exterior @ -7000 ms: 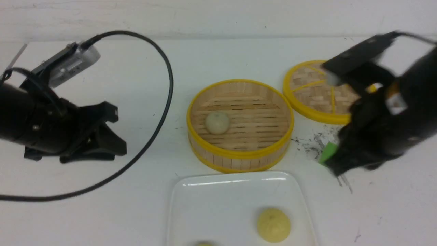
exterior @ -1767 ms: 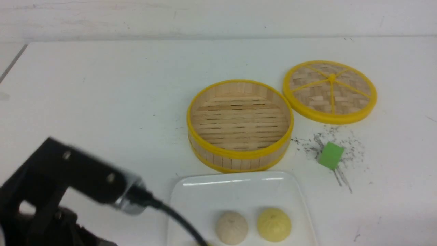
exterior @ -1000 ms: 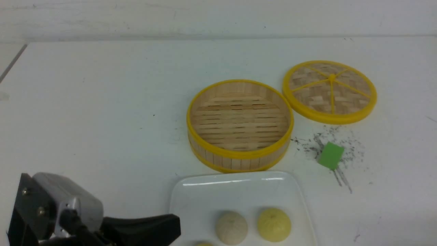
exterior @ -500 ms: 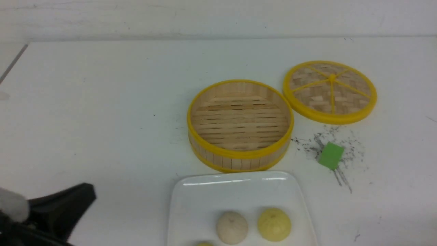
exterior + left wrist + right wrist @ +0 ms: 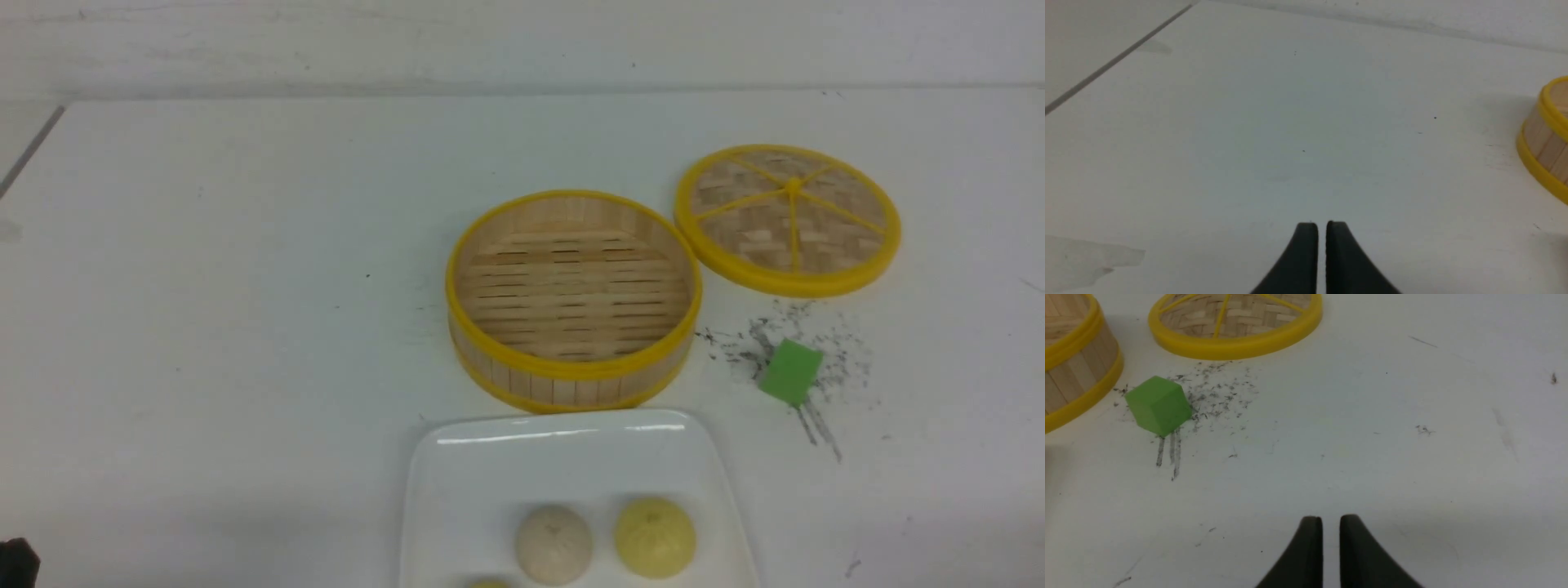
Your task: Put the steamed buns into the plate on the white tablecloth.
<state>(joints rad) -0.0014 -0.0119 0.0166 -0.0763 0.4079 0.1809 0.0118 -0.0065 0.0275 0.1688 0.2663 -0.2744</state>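
The off-white bun [image 5: 554, 544] and the pale yellow bun [image 5: 655, 537] sit side by side in the glossy white plate [image 5: 457, 490] at the front of the white tablecloth [image 5: 245, 286]. My left gripper [image 5: 1322, 224] is shut and empty over bare cloth, far left of the plate; only a dark corner of that arm [image 5: 16, 563] shows in the front view. My right gripper [image 5: 1330, 518] is slightly open and empty over bare cloth to the right of the green cube [image 5: 1158, 404]. It is out of the front view.
The round bamboo steamer basket [image 5: 574, 298] stands empty just behind the plate. Its woven lid [image 5: 788, 219] lies flat to its right. The green cube [image 5: 789, 371] sits on grey smudges right of the basket. Something small and yellowish [image 5: 488, 583] shows at the plate's front edge.
The off-white bun has gone from the steamer basket into the plate beside the yellow one. My left arm has drawn back to the lower left, almost out of view. The right arm left earlier.
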